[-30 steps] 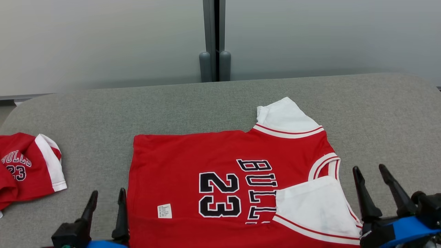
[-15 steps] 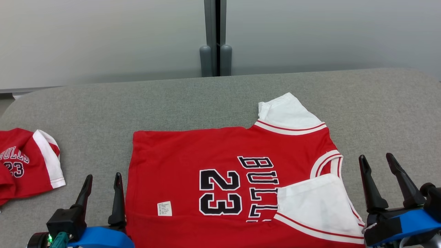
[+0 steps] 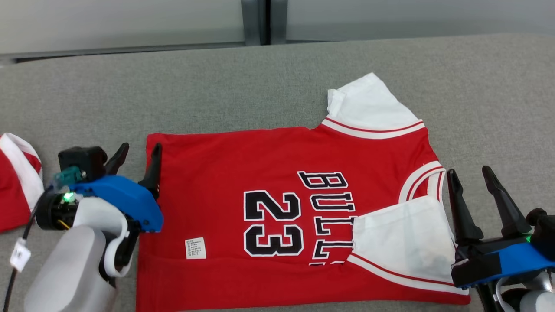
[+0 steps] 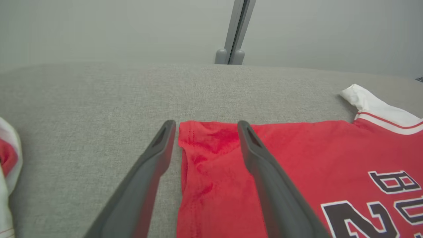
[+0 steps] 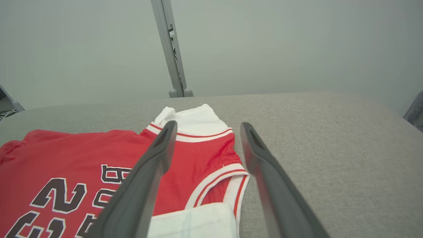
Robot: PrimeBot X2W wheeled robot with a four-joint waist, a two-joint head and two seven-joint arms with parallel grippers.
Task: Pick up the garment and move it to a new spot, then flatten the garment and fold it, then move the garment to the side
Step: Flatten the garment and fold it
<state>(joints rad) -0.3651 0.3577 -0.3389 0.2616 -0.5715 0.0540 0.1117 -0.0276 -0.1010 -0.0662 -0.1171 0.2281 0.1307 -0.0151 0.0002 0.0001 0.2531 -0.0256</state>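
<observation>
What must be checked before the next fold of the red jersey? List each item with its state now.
1. The left gripper is open: ok.
2. The right gripper is open: ok.
3. The hem corner of the jersey lies between the left gripper's fingers: ok, in the left wrist view.
4. The near sleeve is folded onto the jersey: ok.
5. The far sleeve is folded in: not ok, it sticks out past the body.
6. The second red garment lies apart from the jersey: ok.
</observation>
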